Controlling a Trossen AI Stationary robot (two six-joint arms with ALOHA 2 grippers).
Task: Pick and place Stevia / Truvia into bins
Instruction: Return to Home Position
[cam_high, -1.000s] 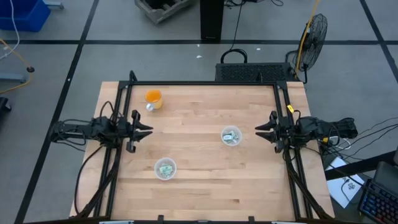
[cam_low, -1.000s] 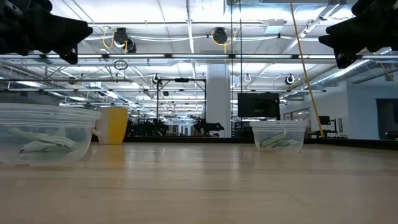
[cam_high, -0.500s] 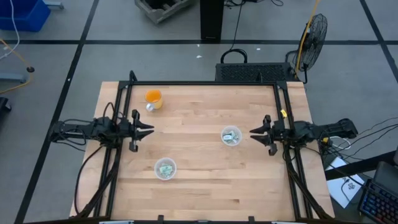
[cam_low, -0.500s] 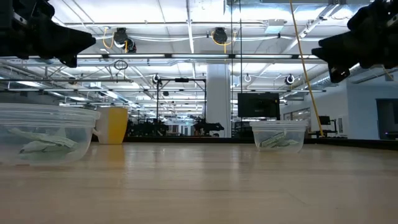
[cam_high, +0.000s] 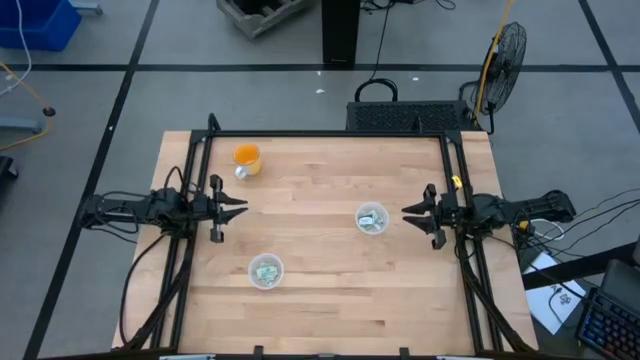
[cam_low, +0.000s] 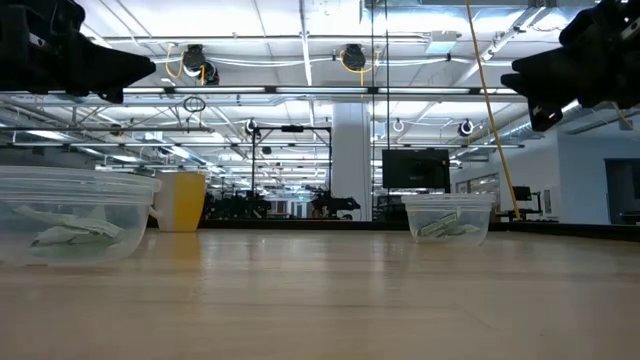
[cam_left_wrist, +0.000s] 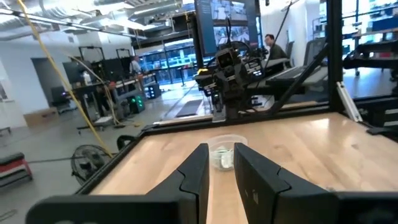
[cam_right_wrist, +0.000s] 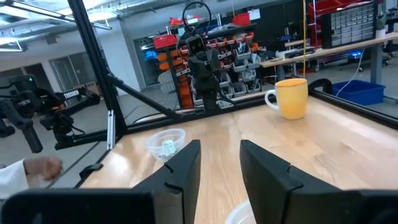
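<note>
Pale green and white paper packets (cam_high: 371, 220) lie only inside the two small round clear plastic cups (cam_high: 251, 270), one centre-right in the high view and one lower centre; packet axes too small to tell. Right gripper (cam_high: 406, 212) sits just right of the centre-right cup, and left gripper (cam_high: 243, 208) up-left of the lower cup, apart from it. Both grippers have their fingers parted and hold nothing, so judged nothing is left to reach.

Yellow mug (cam_high: 246, 157) on wooden table (cam_high: 320, 300); fan (cam_high: 508, 50) beyond.
</note>
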